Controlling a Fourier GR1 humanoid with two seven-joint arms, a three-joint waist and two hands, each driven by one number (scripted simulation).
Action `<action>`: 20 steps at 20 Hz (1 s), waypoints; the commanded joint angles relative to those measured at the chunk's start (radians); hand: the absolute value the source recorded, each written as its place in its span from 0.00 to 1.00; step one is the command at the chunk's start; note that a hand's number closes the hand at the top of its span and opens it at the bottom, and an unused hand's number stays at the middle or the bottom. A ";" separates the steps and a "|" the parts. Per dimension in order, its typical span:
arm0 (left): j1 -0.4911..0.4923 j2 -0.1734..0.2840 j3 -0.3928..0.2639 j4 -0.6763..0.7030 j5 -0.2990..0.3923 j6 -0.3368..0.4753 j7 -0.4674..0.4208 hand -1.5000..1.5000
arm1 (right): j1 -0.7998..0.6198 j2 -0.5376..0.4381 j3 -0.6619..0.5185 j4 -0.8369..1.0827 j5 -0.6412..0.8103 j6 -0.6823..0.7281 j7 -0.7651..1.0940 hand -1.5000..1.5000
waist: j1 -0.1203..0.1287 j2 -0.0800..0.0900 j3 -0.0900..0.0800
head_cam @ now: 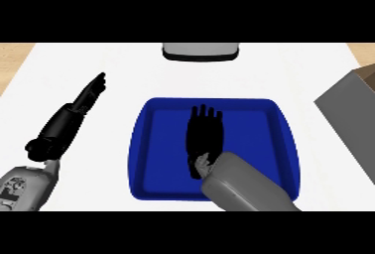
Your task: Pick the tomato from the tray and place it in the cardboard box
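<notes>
The right hand [204, 136] is over the middle of the blue tray [144, 149], with its fingers straight and pointing to the far rim of the tray. It is open and it seems to hold nothing. The tomato does not show anywhere in the tray; I judge that it may lie under this hand, which covers the tray's middle, but I cannot tell this from the view. So I also cannot say in which direction it lies from the fingers.

The left hand [88, 96] rests open on the counter left of the tray, fingers stretched away from the robot, and holds nothing. The right hand is clearly the nearer one for the pick.

The box [351, 116] stands to the right of the tray, well apart from its right rim. After the grasp, the move will probably go to the right, across that rim
</notes>
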 commanded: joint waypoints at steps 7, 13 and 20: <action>0.007 -0.029 0.017 -0.054 -0.025 -0.020 0.051 0.50 | 0.039 0.019 0.024 0.009 0.007 -0.029 0.171 0.00 | 0.003 -0.001 0.000; 0.010 -0.042 0.067 -0.027 -0.043 -0.062 0.025 0.50 | 0.031 0.020 0.055 0.149 0.063 -0.111 -0.056 1.00 | 0.005 0.002 0.000; 0.057 -0.059 0.085 -0.071 -0.066 -0.089 0.028 0.50 | 0.019 0.020 0.011 0.205 0.239 -0.137 -0.178 1.00 | 0.002 0.001 0.000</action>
